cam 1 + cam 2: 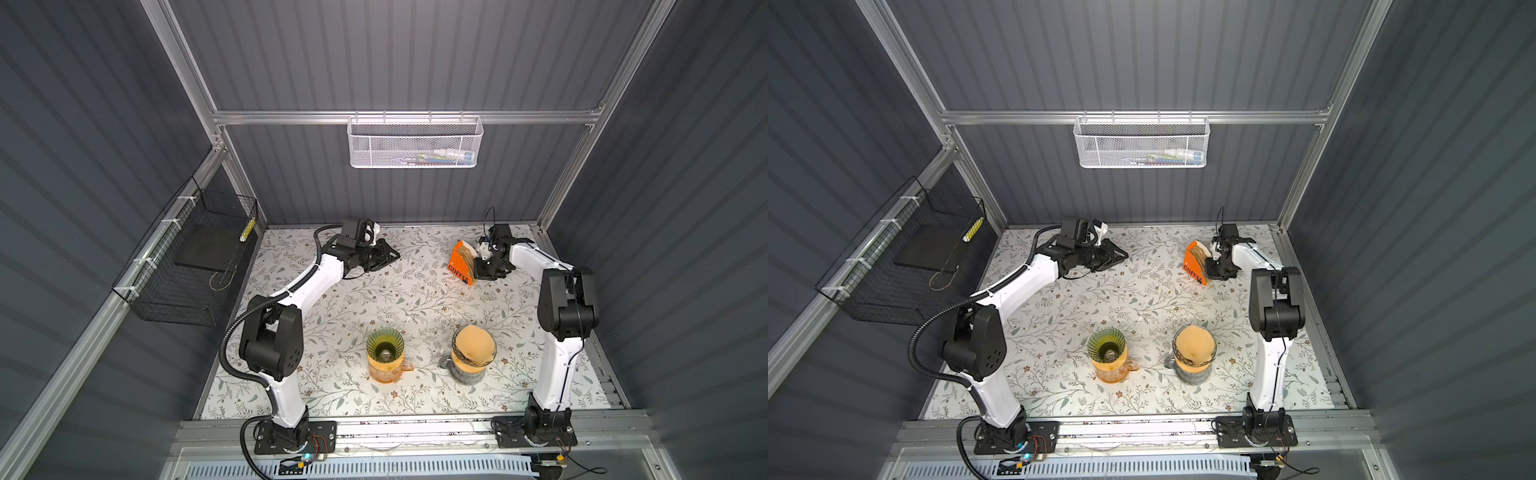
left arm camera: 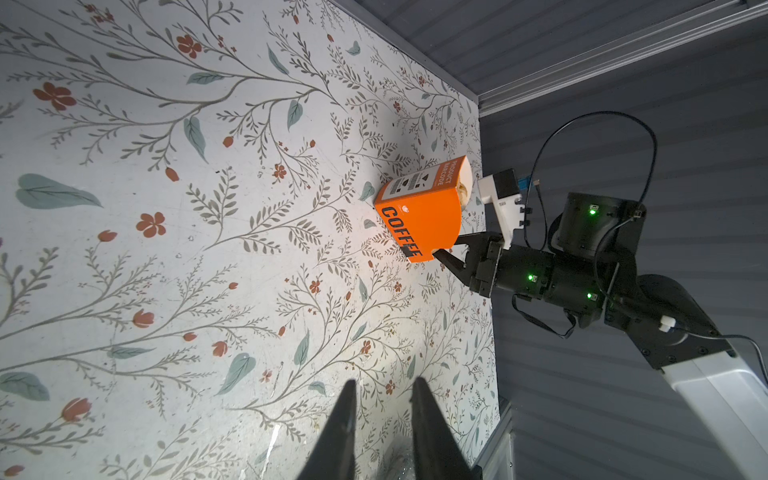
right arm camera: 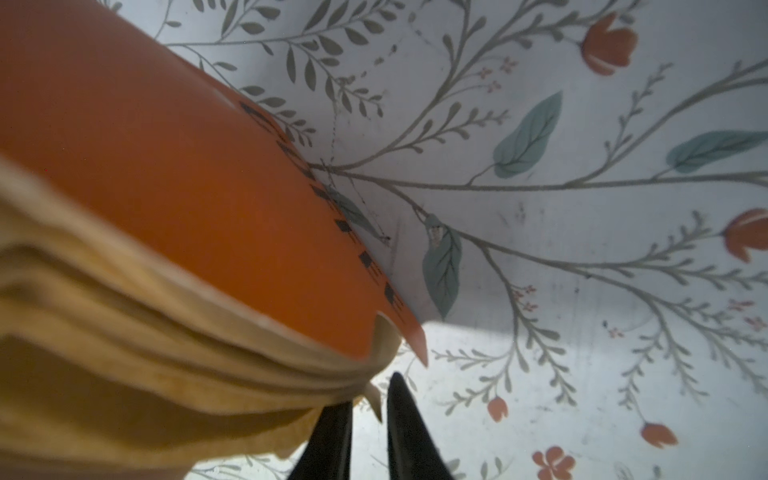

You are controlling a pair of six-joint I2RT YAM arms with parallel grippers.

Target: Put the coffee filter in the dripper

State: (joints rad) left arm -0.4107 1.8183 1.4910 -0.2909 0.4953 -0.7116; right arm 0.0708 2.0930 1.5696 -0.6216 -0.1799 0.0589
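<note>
Right wrist: right gripper [image 3: 372, 390] jaws nearly together round a coffee filter [image 3: 384, 340] corner (pinched? can't tell)
Risk: extra filters cling and lift too, or the orange box [image 3: 166, 166] tips
Left gripper [image 2: 383, 382]: empty, parted

The filter stack [image 3: 124, 353] is blurred and cut off.

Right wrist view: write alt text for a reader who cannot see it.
Close up, a stack of tan paper filters bulges from an orange box on a floral table. In the foreground, the black jaws of the right gripper stand narrowly apart, with one filter corner poking between them.
</note>
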